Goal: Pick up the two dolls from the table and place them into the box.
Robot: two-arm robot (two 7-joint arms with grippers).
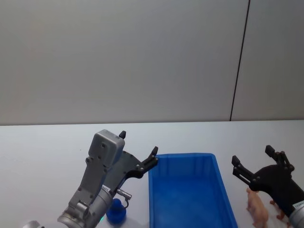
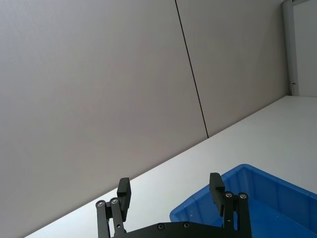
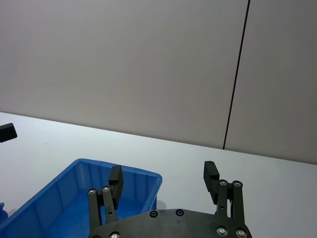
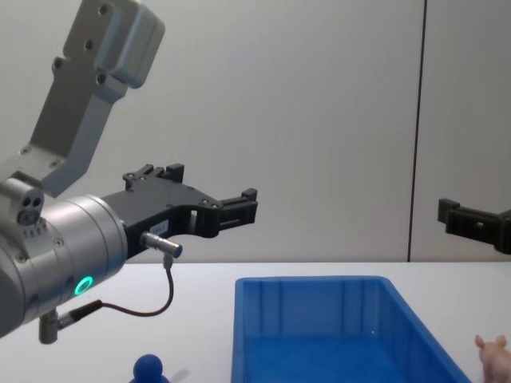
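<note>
The white table (image 1: 42,147) carries a bright blue box (image 1: 186,156) about midway between its left and right edges, the box's long sides running from the near edge toward the far edge; the box holds nothing. The blue doll (image 1: 115,212), with its round ball head, stands upright on the surface just beside the box's left wall, toward the near edge and apart from the plastic. The brown doll (image 1: 257,207), a four-legged animal, stands on the other side, near the box's right wall and also toward the near edge. The left gripper (image 1: 138,143) hangs in the air off the box's far left corner, well above the surface, jaws apart and gripping nothing; the blue doll sits below its arm. The right gripper (image 1: 252,154) is raised over the surface to the right of the box, above the brown doll, jaws likewise apart and bare. A small white label (image 1: 105,189) on the left arm has print too small to read, and a green light (image 4: 83,285) glows there.
</note>
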